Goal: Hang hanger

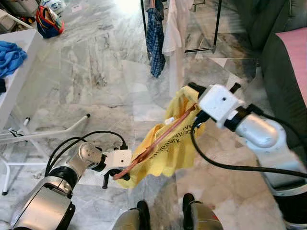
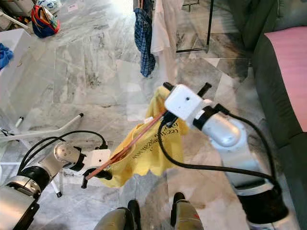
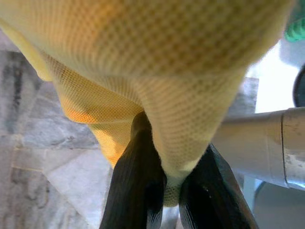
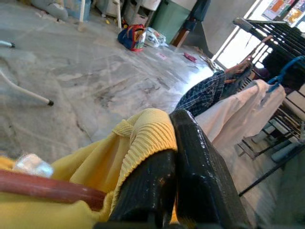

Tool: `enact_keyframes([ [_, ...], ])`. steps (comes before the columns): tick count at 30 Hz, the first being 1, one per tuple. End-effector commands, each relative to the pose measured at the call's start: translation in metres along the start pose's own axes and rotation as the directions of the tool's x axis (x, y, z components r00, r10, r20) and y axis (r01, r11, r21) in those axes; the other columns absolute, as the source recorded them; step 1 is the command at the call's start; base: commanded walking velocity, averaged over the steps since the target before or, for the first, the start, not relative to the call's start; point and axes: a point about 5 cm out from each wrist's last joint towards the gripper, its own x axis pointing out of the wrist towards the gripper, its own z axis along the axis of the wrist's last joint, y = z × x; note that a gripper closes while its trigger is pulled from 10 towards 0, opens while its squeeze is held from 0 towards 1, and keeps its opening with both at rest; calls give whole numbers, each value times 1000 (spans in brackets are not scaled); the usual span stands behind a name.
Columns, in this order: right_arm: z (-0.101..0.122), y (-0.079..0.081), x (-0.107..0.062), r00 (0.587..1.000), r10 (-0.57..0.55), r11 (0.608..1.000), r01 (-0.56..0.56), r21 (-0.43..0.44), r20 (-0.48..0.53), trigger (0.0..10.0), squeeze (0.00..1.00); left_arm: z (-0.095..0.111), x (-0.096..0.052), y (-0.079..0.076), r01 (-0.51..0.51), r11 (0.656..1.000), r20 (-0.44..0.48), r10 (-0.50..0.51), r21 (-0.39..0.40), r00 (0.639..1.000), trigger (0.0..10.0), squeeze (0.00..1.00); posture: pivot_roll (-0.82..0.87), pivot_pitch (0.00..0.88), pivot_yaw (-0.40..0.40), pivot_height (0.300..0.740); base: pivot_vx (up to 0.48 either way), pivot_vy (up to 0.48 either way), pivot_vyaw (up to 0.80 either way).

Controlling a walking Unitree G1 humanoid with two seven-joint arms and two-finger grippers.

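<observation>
A yellow shirt (image 1: pixel 176 149) hangs stretched between my two grippers above the marble floor. A reddish-brown wooden hanger (image 1: pixel 160 136) runs slantwise through it. My left gripper (image 1: pixel 121 175) holds the lower left end, shut on the yellow mesh fabric (image 3: pixel 143 71), with the hanger's tip beside it. My right gripper (image 1: pixel 193 91) is higher and to the right, shut on the shirt's ribbed collar (image 4: pixel 143 131); the hanger's bar (image 4: pixel 47 188) passes just under it. Further ahead stands a clothes rack (image 1: pixel 143 19) with a blue plaid shirt (image 1: pixel 155 40) and a white garment (image 1: pixel 171 28) hanging from it.
A dark sofa (image 1: pixel 280 62) with a pink cushion (image 1: pixel 297 48) lines the right side. At the left are a white table (image 1: pixel 21 67) with a blue cloth (image 1: pixel 9 55) and a white pole (image 1: pixel 48 133) on the floor. A colourful bag (image 1: pixel 48 21) lies at the far left.
</observation>
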Motion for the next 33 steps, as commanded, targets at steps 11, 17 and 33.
enact_keyframes([
  [11,37,54,12,956,194,962,-229,146,218,0,0,-1,7,-3,-6,998,11,7,-64,1000,0,0,-136,312,160,740,0,0,0],
  [17,7,33,6,997,51,994,-56,94,58,0,0,3,6,2,-84,995,35,86,-60,996,0,0,-136,312,160,740,0,0,0],
  [33,-61,-41,-83,709,-646,753,653,-84,-283,0,0,-4,-13,26,-449,887,3,452,-110,892,0,0,-137,319,164,740,0,0,0],
])
